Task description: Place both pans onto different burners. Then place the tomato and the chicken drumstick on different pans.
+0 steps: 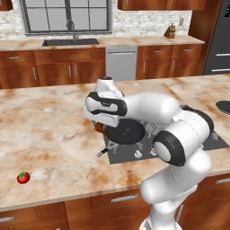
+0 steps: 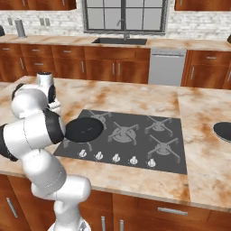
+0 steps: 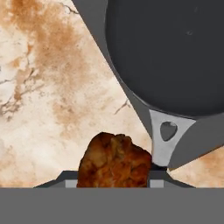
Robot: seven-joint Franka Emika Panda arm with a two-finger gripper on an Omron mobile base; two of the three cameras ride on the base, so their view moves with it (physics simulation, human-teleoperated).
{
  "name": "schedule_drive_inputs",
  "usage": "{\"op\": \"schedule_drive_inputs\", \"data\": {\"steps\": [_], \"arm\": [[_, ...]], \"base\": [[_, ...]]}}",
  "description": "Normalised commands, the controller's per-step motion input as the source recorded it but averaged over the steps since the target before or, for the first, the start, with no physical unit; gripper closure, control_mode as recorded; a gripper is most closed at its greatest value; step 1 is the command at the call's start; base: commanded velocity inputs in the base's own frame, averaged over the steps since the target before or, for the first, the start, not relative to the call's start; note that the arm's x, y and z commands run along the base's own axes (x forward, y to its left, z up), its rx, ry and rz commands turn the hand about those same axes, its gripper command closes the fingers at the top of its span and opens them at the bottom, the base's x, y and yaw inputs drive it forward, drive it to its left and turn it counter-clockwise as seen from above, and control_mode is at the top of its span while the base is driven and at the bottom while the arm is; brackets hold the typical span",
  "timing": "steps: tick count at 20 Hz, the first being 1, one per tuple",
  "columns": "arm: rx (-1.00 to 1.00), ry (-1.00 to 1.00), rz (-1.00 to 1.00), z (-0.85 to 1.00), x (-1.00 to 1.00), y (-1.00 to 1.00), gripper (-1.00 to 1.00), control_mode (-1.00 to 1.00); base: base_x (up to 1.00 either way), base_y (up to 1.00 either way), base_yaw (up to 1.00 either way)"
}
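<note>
My gripper (image 3: pixel 113 182) is shut on the brown chicken drumstick (image 3: pixel 114 161), held just above the marble counter beside the cooktop's left edge. In the left base view the gripper (image 1: pixel 100 125) and the drumstick (image 1: pixel 98 128) hang next to one black pan (image 1: pixel 126 133). That pan (image 2: pixel 83 130) sits on the front left burner, its dark inside (image 3: pixel 170 52) bare and its grey handle (image 3: pixel 165 139) pointing toward the hand. The second pan (image 2: pixel 223 131) lies on the counter far right, off the cooktop (image 2: pixel 173 158). The red tomato (image 1: pixel 23 177) rests on the counter far left.
Other burner grates (image 2: pixel 122 132) (image 2: pixel 159 124) (image 2: pixel 160 146) carry nothing. White knobs (image 2: pixel 115 158) line the cooktop's front edge. My own arm's elbow (image 1: pixel 179 134) covers much of the cooktop in the left base view. A sink (image 2: pixel 119 40) stands at the back wall.
</note>
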Motion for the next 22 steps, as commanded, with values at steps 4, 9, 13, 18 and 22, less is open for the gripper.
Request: {"op": "schedule_drive_inputs", "data": {"steps": [4, 9, 13, 18, 22], "arm": [[0.0, 0.03, -0.05, 0.0, 0.16, -0.65, 1.0, -1.0], [0.0, 0.01, -0.06, -0.01, 0.15, -0.61, 1.0, -1.0], [-0.02, 0.0, -0.06, -0.1, 0.21, -0.48, 1.0, -1.0], [-0.05, 0.0, -0.05, -0.28, 0.22, -0.32, 1.0, -1.0], [-0.03, 0.0, -0.02, -0.25, 0.23, -0.28, 1.0, -1.0]], "base": [[0.0, 0.0, 0.0], [0.0, 0.0, 0.0], [0.0, 0.0, 0.0], [0.0, 0.0, 0.0], [0.0, 0.0, 0.0]]}}
